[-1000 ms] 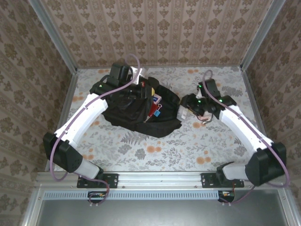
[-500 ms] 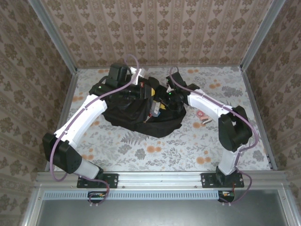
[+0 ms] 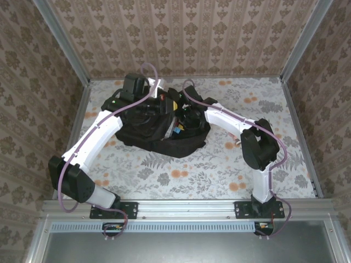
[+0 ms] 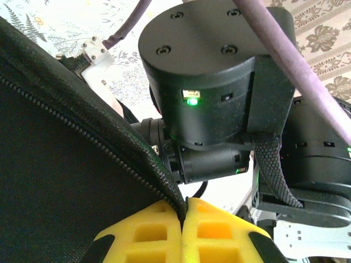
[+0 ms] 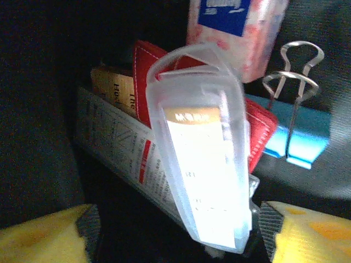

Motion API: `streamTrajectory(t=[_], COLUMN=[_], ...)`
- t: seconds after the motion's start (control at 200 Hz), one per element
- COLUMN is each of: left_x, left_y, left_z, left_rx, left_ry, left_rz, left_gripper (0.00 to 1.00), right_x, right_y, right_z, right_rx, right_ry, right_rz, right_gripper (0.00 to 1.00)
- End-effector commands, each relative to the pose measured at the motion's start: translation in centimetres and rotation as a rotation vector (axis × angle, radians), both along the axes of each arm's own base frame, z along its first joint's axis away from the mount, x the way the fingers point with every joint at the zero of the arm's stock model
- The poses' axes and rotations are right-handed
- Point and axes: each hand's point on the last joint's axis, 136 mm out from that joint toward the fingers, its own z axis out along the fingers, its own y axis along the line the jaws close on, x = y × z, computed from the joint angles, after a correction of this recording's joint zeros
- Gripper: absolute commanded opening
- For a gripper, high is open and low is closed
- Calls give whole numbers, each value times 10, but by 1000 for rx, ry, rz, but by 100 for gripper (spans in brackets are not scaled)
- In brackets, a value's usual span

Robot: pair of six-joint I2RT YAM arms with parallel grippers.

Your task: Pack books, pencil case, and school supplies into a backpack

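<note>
Backpack sits centre-far on the worktop, mouth open toward the right. Both arms are on it.

Your left end effector is pinched narrow on the zip edge near the middle of the bag. By the look of it, it holds the mouth up.

Your right end effector is inside the opening with the pads wide apart. A clear case stands between them. There's a gap on its left side and it sits just beside the right pad, so it doesn't look clamped. Contact on the right can't be told.

Key relation: the case is dead ahead of the right end effector. Its long axis runs away from the pads into the bag, top leaning a bit left.

Behind it, packed upright, are an orange book, a red pouch and a printed booklet. A blue clip lies right of it and a pink pack beyond.

The case looks delivered. Likely next step: back the right arm straight out along that axis. The risk is the right pad dragging the case out.
</note>
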Motion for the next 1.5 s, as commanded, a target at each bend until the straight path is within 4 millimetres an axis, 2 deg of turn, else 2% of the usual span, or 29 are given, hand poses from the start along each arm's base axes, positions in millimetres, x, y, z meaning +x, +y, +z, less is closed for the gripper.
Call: streamTrajectory(t=[0.0, 0.15, 0.445, 0.61, 0.645, 0.66, 0.69, 0.885, 0.905, 0.99, 1.09, 1.21, 1.315, 1.495], left_x=[-10, -9, -9, -17, -23, -22, -23, -34, -40, -45, -47, -51, -54, -57], left_y=[-5, -4, -9, -15, -19, -19, -20, -17, -18, -10, -3, -3, -4, -2], left_z=[41, 41, 33, 21, 21, 20, 18, 2, 1, -5, -9, -7, -4, -6], left_rx=[-105, -106, -83, 3, 16, 28, 46, 63, 53, 74, 82, 62, 43, 49], left_ry=[-92, -93, -76, -83, -89, -92, -101, -39, -27, -35, -53, -78, -91, -101], left_rz=[-49, -44, -51, -81, -105, -99, -96, -118, -142, -145, -141, -159, -177, -185], left_gripper=[0, 0, 0, 0, 0, 0, 0, 0, 0, 0, 0, 0, 0, 0], right_x=[-1, -8, -42, -67, -70, -73, -75, -89, -91, -97, -103, -99, -91, -86], right_y=[-4, -19, -74, -133, -145, -152, -164, -248, -257, -286, -302, -301, -305, -314], right_z=[6, 23, 70, 79, 76, 83, 82, 50, 46, 30, 9, -13, -24, -47], right_rx=[-36, -69, -198, -392, -414, -409, -414, -490, -504, -551, -545, -496, -503, -401], right_ry=[-16, -84, -302, -377, -369, -384, -378, -209, -184, -68, 68, 193, 251, 354], right_rz=[-16, 5, 77, 68, 58, 44, 25, -177, -202, -315, -424, -490, -541, -752], right_gripper=[85, 85, 82, 85, 85, 85, 85, 85, 85, 82, 75, 66, 66, 76])
